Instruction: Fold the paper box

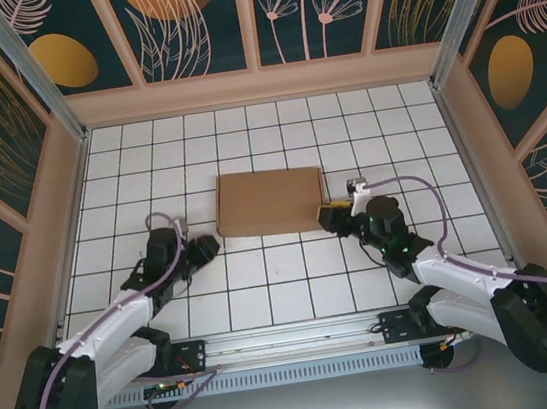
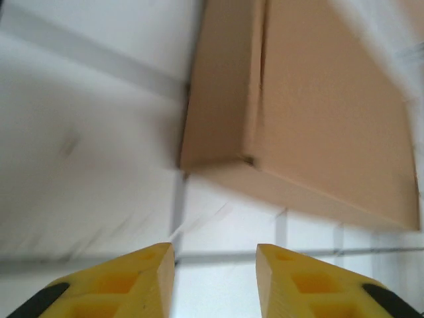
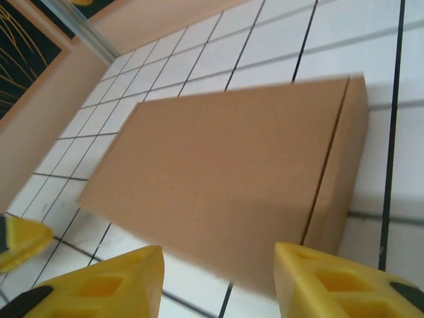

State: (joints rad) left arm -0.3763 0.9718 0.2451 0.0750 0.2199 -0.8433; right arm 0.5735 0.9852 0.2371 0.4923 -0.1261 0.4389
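**Paper box** (image 1: pixel 271 202): plain brown corrugated cardboard, unprinted, folded into a shallow closed rectangle. It lies flat near the middle of the table, long side running left to right. In the left wrist view, the paper box (image 2: pixel 318 119) shows one near corner and two side walls, with a seam running along the top by the edge. In the right wrist view, the paper box (image 3: pixel 218 165) shows its broad top face, with a fold line near its right end.

**Left gripper** (image 1: pixel 203 246): on the table side of the box's near left corner, just short of it and apart from it. In its own camera, the left gripper (image 2: pixel 215 281) has yellow fingertips (image 2: pixel 142 281) set moderately apart with bare table between them. It holds nothing.

**Right gripper** (image 1: pixel 325 216): at the box's near right corner, very close. Whether it touches cannot be told. In its own camera, the right gripper (image 3: pixel 218 281) has yellow fingertips (image 3: pixel 331 281) spread apart. The box's near corner shows in the gap just ahead of them, and nothing is clamped.

**Table** (image 1: pixel 294 282): white surface with a black grid of squares.

**Enclosure walls** (image 1: pixel 194 23): dark panels with orange discs and line-drawn plants, framed in pale wood colour.
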